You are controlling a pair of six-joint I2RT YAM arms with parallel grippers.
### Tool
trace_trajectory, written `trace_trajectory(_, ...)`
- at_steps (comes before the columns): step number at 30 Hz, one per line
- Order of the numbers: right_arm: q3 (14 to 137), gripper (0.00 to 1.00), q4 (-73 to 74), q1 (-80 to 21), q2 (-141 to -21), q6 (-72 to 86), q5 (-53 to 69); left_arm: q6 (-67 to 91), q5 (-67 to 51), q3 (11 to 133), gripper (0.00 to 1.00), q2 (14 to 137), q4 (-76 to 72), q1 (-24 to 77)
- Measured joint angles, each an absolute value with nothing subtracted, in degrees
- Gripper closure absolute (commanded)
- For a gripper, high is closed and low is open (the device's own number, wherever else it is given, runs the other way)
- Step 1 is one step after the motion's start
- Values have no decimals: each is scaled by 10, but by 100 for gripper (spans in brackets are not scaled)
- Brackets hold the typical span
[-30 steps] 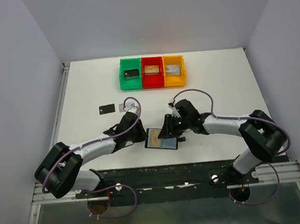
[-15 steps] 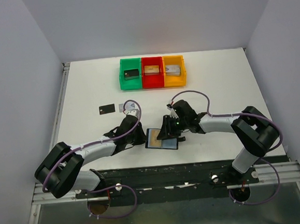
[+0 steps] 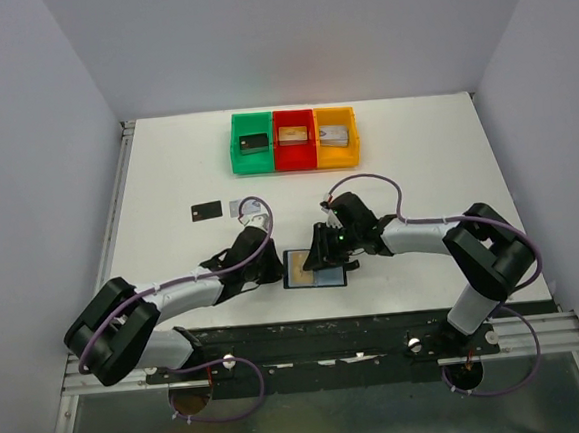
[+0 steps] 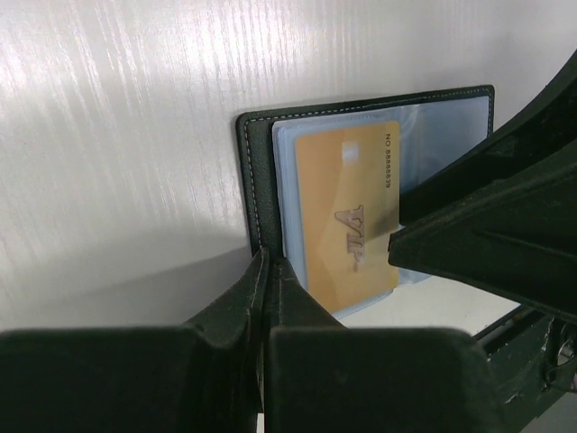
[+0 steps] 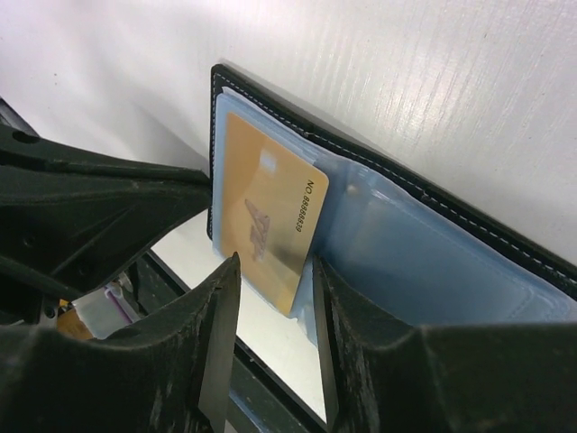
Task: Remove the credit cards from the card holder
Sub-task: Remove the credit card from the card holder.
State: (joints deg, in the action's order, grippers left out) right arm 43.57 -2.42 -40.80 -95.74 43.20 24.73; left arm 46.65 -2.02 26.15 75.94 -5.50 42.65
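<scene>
Left claw has closed at card holder edge.

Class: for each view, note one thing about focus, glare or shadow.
Left wrist: left gripper blurred up close, gold card sharp, streaky glare on the table. Right wrist: right gripper soft, card number readable. Top view: even light, no hard shadows.
</scene>
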Motion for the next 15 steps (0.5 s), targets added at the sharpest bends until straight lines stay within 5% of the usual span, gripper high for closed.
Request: trace_trajectory(15,440,52,0,-408,-952,413,237,455,23,274,95,662,11,429)
